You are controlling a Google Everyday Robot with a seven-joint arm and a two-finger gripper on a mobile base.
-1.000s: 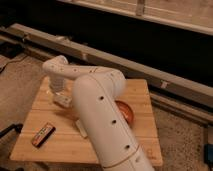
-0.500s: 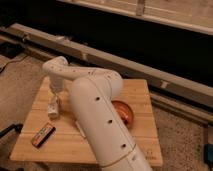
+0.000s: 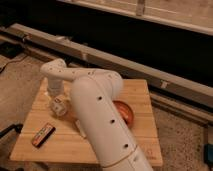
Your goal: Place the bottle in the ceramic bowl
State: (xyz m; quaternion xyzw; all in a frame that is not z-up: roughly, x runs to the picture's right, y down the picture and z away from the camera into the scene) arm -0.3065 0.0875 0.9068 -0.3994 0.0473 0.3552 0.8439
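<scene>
Moved: gripper [image 3: 55, 96], lower than a second ago, jaws spread, over the wooden table's [image 3: 142, 95] left rear. Ceramic bowl [image 3: 126, 113]: well apart, half behind the arm. Your risk: close off-centre and the bottle rolls away.

The arm [image 3: 100, 120] hides half the ceramic bowl [image 3: 126, 113] and most of the bottle [image 3: 79, 128]; the gripper [image 3: 56, 101], over the table's [image 3: 140, 95] left, is blurred
</scene>
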